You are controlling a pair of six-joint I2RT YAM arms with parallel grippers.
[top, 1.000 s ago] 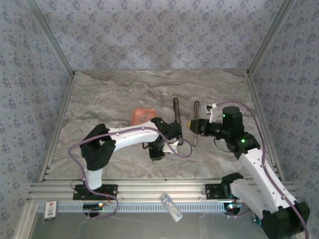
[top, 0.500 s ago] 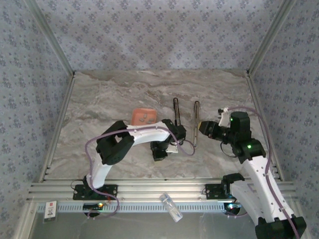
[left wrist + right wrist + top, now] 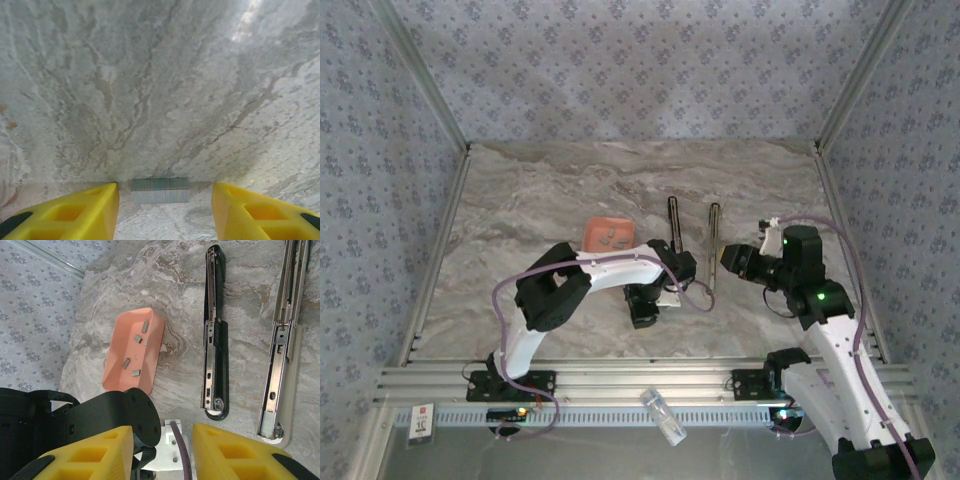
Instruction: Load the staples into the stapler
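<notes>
Place step: L gripper [image 3: 163, 210] jaws open, straddling 1 staple strip [image 3: 160, 190] on bench [image 3: 150, 75]. Next: leave strip on bench, move L arm away. R gripper [image 3: 162, 452] jaws open, empty.

The grey marble-patterned table [image 3: 520, 200] carries an orange tray [image 3: 150, 365], a black stapler [image 3: 215, 355] and a pale stapler [image 3: 282, 355], both opened flat side by side, and one strip of staples [image 3: 160, 190] on the bare surface.
</notes>
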